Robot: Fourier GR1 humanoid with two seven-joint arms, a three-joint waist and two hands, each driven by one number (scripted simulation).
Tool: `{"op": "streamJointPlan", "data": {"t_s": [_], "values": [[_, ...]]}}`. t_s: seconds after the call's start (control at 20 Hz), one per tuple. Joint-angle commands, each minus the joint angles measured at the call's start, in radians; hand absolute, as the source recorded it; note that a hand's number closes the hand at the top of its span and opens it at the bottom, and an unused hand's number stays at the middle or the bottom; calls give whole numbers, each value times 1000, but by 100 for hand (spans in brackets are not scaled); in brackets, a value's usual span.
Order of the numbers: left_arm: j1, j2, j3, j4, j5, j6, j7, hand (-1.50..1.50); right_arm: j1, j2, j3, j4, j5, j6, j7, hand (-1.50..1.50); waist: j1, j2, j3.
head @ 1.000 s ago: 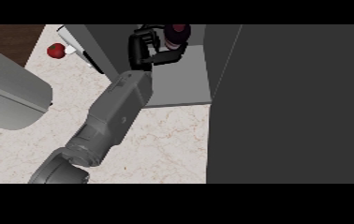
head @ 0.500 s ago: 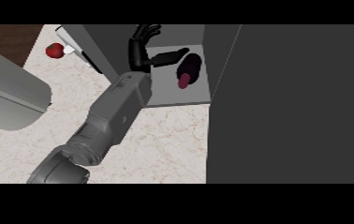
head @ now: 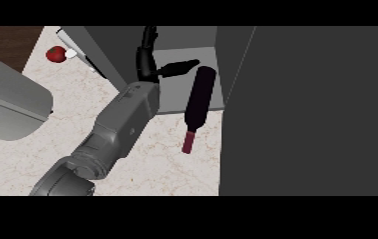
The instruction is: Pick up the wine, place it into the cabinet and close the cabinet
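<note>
Far left: you have a small red object [head: 56, 54] on the counter [head: 159, 155] near the top corner, well apart from the work; a pale grey rounded thing [head: 22, 103] sits at the left edge.

Arm: your one visible forearm [head: 118, 128] rises from the lower left and slants up and to the right toward the cabinet [head: 184, 45]. You cannot tell from this view alone which arm it is; by its place at the left, read it as the left.

Left hand [head: 151, 69]: its fingers stand straight up into the cabinet mouth and the thumb juts out to the right. It is spread and grips nothing.

Wine [head: 198, 103]: the bottle lies just right of your hand, close to the thumb tip; whether they touch, you cannot tell. Its long axis runs nearly top to bottom, dark body up on the cabinet floor, reddish neck pointing down toward you and hanging out over the counter.

Judgement: the bottle looks only partly inside, so your next move likely pushes it deeper along its own axis before the door can swing.

Right side: a broad dark panel [head: 303, 108], probably the cabinet's open door, fills the view.

Right hand: you do not see it.
</note>
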State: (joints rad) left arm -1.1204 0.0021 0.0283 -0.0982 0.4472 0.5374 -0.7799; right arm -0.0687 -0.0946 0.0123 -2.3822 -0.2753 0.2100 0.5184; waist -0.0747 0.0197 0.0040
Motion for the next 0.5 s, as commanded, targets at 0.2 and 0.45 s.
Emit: {"op": "streamJointPlan", "data": {"t_s": [0.2,0.45], "values": [[73,5,40,-9,19,-19,-94,-150,-40,-19,-30,-13,-45,-9,35,-150,8,8,-6],[55,29,39,-3,11,-56,-79,-150,-10,6,27,-36,3,-15,27,-150,3,9,-6]]}}
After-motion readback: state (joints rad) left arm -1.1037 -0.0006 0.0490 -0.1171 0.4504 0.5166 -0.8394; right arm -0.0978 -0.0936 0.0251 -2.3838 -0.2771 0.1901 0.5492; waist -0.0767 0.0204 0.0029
